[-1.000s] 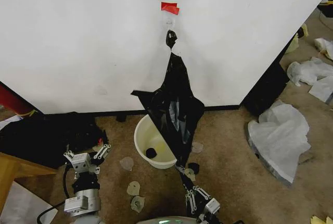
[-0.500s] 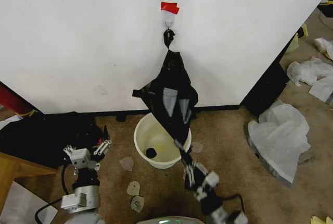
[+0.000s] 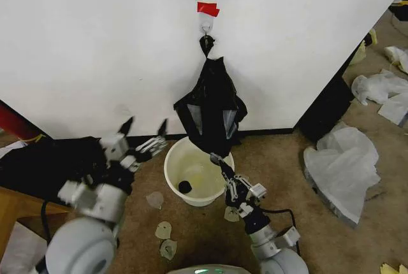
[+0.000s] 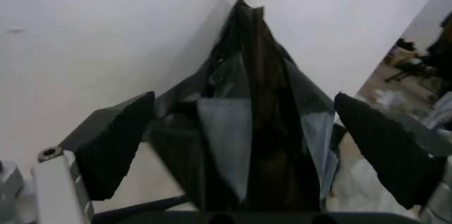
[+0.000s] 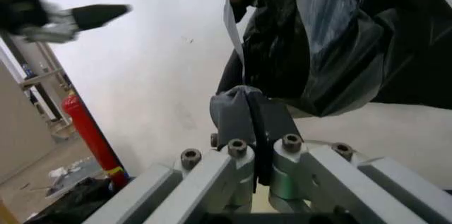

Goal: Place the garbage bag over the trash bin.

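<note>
The black garbage bag [image 3: 210,111] hangs from a hook on the white wall, bunched up just above the trash bin [image 3: 173,171]. The bin is a round white bucket on the carpet with a small dark object inside. My right gripper [image 3: 215,158] is over the bin's near rim, its fingers [image 5: 236,113] pressed shut at the bag's lowest tip [image 5: 318,60]. My left gripper [image 3: 144,125] is raised to the left of the bag. It is open wide, and the bag [image 4: 247,118] hangs ahead between its dark fingers [image 4: 116,139].
A black heap [image 3: 44,162] lies on the floor at left beside a wooden corner [image 3: 16,213]. White plastic sheets [image 3: 344,162] lie at right. Small clear lids [image 3: 164,229] are scattered on the carpet before the bin. Red tape [image 3: 208,9] marks the hook.
The left arm rose a little and moved over to beside the bag, fingers open. The right gripper moved up and forward to the bin; the stretched bag drew back up and bunched.
</note>
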Controlling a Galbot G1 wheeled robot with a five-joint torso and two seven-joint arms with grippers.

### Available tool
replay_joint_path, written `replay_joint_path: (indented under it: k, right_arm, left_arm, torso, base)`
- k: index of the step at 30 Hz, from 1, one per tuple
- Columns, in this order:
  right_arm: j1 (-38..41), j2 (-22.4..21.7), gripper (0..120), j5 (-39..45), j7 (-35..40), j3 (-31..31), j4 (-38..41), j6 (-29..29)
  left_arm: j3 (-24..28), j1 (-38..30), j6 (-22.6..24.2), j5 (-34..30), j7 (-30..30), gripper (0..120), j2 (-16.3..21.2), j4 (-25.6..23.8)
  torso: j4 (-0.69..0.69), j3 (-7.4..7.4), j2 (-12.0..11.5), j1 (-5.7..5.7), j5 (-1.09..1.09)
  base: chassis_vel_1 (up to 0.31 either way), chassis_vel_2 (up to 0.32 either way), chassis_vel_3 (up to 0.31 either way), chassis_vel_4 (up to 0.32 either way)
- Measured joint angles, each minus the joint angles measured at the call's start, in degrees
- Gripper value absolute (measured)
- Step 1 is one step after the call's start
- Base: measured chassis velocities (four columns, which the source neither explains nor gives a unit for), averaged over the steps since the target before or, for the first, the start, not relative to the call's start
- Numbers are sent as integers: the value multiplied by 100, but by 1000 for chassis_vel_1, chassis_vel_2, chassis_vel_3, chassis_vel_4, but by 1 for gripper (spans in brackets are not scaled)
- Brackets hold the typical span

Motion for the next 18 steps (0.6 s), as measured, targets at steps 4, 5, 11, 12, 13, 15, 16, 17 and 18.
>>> replay_joint_path:
  k: [4,5,11,12,13,15,16,17,18]
  right_arm:
    - [-9,25,0,-12,15,46,-3,-8]
    - [-20,31,0,-12,20,64,-3,-8]
    - [-61,29,0,-8,30,124,36,-18]
    - [-62,24,0,-6,34,138,39,-21]
    - [-62,20,0,-2,36,146,39,-22]
    - [-62,16,0,7,37,153,40,-24]
    - [-64,16,0,11,38,154,42,-25]
    - [-64,16,0,11,38,154,42,-25]
    - [-66,17,0,14,40,154,47,-26]
  left_arm:
    - [496,-826,189,-583,-18,100,11,301]
    - [661,-1045,245,-686,-17,100,-18,406]
    - [1173,-1523,458,-667,-72,100,-163,864]
    - [1232,-1542,463,-668,-68,100,-187,915]
    - [1265,-1551,463,-669,-56,99,-207,954]
    - [1383,-1627,459,-629,-54,97,-290,1108]
    - [1433,-1687,449,-600,-73,96,-354,1195]
    - [1433,-1687,449,-600,-73,96,-354,1195]
    - [1456,-1741,443,-589,-95,95,-406,1260]
  torso:
    - [-1,0,0,0,0]
    - [0,0,0,0,2]
    - [0,0,0,0,1]
    - [2,-1,0,0,1]
    - [2,-1,0,0,2]
    - [3,-1,0,0,1]
    - [2,-1,0,0,1]
    - [2,-1,0,0,1]
    - [2,-1,0,0,1]
  base:
    - [0,0,0,0]
    - [0,0,0,0]
    - [0,0,0,0]
    - [0,0,0,0]
    - [0,0,0,0]
    - [0,0,0,0]
    - [0,0,0,0]
    - [0,0,0,0]
    - [0,0,0,0]
